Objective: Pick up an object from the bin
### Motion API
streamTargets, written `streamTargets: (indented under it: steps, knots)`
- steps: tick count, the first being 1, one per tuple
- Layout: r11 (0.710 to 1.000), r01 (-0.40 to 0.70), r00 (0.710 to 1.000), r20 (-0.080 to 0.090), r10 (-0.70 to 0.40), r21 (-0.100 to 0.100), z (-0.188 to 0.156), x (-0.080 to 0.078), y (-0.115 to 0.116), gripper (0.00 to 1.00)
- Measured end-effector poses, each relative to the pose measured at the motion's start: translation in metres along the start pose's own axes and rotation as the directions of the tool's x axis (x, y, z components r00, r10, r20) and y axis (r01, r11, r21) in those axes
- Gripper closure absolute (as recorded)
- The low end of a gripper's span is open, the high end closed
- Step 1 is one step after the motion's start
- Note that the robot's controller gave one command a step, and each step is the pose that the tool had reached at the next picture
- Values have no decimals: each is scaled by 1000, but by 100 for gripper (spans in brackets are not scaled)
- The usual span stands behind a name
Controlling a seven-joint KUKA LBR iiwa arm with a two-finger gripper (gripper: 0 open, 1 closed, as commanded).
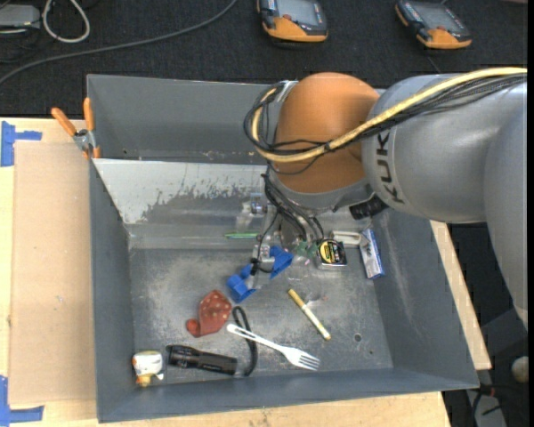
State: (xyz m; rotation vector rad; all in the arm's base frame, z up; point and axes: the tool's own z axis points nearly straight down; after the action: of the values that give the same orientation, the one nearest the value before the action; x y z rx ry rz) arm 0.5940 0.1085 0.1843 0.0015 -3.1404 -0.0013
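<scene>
The gripper [269, 256] is low over the middle of the bin [160, 136], right against a small blue plastic piece [279, 260] and possibly touching it. Whether it is spread or closed, I cannot tell. A second blue piece [240, 284] lies just beside it, with a tape measure [334, 253], a yellowish stick [310, 315] and a white fork [278, 346] nearby.

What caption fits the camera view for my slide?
KUKA arm's hand above a blue plastic piece in the grey bin; white fork and black flashlight lie along its near wall.
</scene>
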Motion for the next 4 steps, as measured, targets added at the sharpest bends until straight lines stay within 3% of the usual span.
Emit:
streamTargets:
  steps: [1,2,3,4]
  knots:
    - [999,53,999,6,-53,-3,10,7,-12,0]
    - [995,97,995,-2,-97,-1,-30,11,-24,0]
    - [985,172,985,4,-172,0,3,23,-58,0]
    - [998,56,998,13,-56,-3,86,1,-66,0]
